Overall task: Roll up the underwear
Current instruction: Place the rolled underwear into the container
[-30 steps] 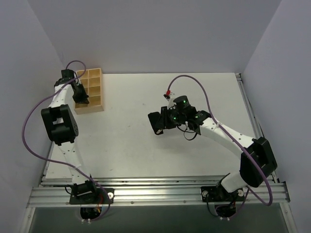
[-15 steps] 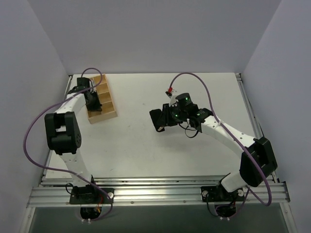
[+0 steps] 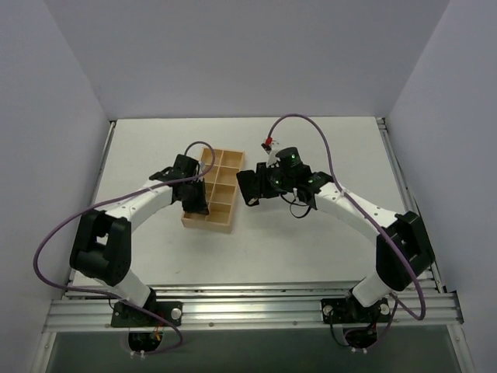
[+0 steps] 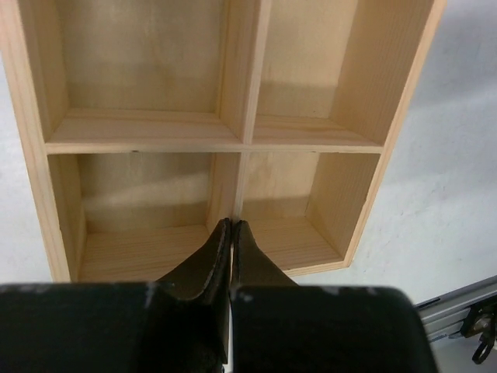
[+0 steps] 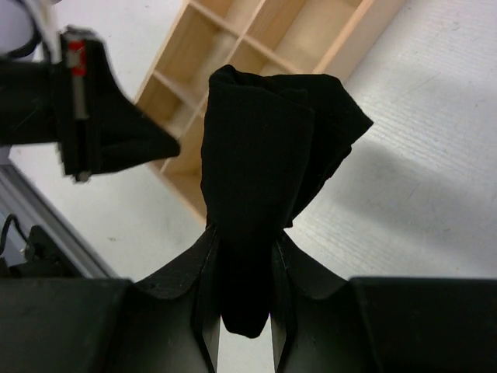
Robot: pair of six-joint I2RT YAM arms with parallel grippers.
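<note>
One left gripper (image 4: 231,229) has its jaws pressed together, tips at the middle divider of the single wooden tray (image 4: 144,132) near the table's centre. Just right of the tray's far half, the one underwear (image 5: 260,148), a black bundle, is pinched between the narrowed jaws of the one right gripper (image 5: 244,241), sticking out past its fingertips, above the table (image 5: 435,155).
</note>
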